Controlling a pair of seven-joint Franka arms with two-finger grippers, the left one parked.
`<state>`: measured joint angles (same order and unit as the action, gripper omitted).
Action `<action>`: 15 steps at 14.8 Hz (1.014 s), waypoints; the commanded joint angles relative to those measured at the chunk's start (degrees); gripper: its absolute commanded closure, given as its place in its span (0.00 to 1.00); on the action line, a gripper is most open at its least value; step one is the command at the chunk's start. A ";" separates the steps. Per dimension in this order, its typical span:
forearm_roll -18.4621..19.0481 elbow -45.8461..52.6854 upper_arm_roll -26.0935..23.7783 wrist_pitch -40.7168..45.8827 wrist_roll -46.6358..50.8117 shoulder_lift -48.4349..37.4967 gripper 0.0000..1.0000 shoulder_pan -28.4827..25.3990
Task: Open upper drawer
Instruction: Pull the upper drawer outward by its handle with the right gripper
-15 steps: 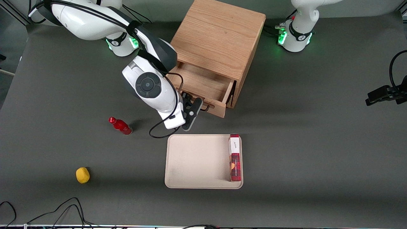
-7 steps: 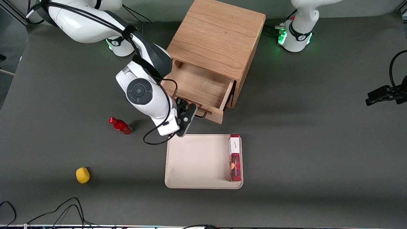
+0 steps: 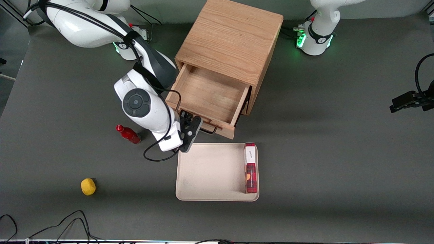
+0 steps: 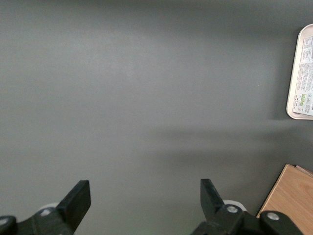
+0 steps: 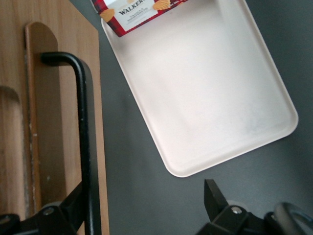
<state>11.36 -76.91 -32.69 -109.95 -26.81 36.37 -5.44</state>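
Now the light oak upper drawer [image 3: 206, 98] stands pulled out of its wooden cabinet [image 3: 230, 37] above the grey bench [image 3: 339, 152]; the black two-finger tool [image 3: 194, 126], spread wide, hooks its black wire handle [image 5: 82, 127].

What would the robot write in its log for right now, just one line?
stage: pulling | upper drawer: far out, box bare | tool: at black handle, fingers spread | tray: just in front

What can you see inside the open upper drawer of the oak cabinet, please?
The light oak upper drawer shows only its bare wooden floor. The gripper, at its black wire handle, covers one front corner; the part within the cabinet is hidden.
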 commanded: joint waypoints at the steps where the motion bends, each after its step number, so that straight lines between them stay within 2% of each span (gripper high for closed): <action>1: 0.69 2.91 -0.01 0.35 -1.84 1.94 0.00 0.08; 15: 0.51 5.10 0.34 -1.67 -4.57 2.83 0.00 2.45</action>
<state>11.36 -73.65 -31.96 -111.37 -30.23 38.05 -2.86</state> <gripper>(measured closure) 0.000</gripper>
